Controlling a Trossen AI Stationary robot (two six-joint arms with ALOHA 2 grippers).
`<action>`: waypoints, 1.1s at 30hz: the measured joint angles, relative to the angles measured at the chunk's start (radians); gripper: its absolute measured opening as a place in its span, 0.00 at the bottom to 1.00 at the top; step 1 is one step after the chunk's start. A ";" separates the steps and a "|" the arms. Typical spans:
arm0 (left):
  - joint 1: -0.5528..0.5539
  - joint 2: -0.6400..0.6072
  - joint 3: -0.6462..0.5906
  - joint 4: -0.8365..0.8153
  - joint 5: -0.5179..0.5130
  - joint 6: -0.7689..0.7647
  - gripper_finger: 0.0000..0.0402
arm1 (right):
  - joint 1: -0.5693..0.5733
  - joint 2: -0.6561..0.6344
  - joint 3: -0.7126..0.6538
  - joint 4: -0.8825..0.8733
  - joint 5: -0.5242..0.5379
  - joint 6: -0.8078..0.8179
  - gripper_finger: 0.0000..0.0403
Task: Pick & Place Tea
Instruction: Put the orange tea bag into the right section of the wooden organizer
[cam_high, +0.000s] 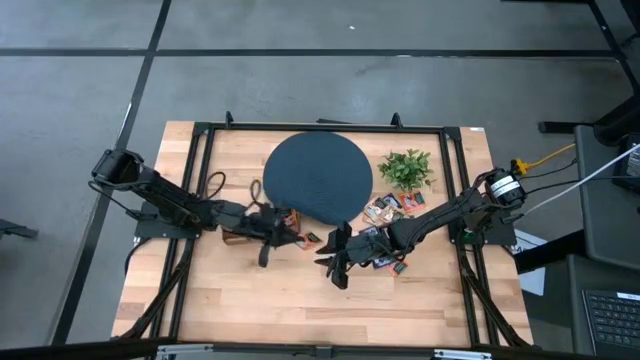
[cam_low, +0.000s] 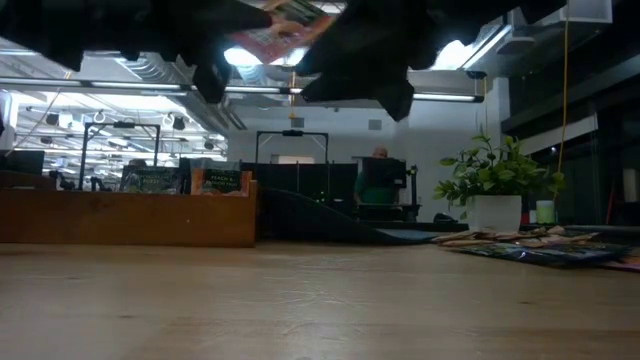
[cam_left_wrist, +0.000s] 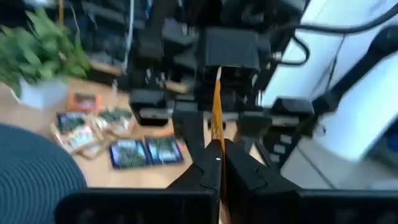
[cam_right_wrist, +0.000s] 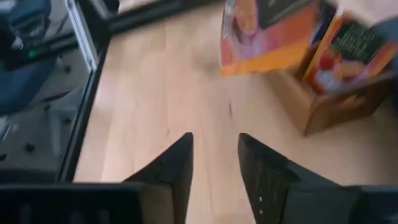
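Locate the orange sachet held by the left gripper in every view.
High: orange sachet at the left gripper tip, beside the dark disc.
Low: top centre, overhead.
Left wrist: edge-on between the fingers.
Right wrist: top, face-on.
Landmark: the plant, in all but the right wrist view.

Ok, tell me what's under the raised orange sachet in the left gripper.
Bare wooden table lies below the orange sachet, pinched edge-on by the shut left gripper above the table. The open right gripper faces it. The arms hide the spot directly beneath.
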 joint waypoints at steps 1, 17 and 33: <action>0.000 0.000 -0.021 0.049 -0.020 0.005 0.01 | 0.000 0.000 0.000 0.018 0.023 -0.013 0.35; -0.001 0.001 -0.089 0.392 -0.054 0.160 0.00 | -0.027 0.000 0.000 0.370 0.188 -0.227 0.40; -0.001 0.001 -0.089 0.393 -0.056 0.163 0.00 | -0.029 0.000 0.000 0.420 0.196 -0.258 0.04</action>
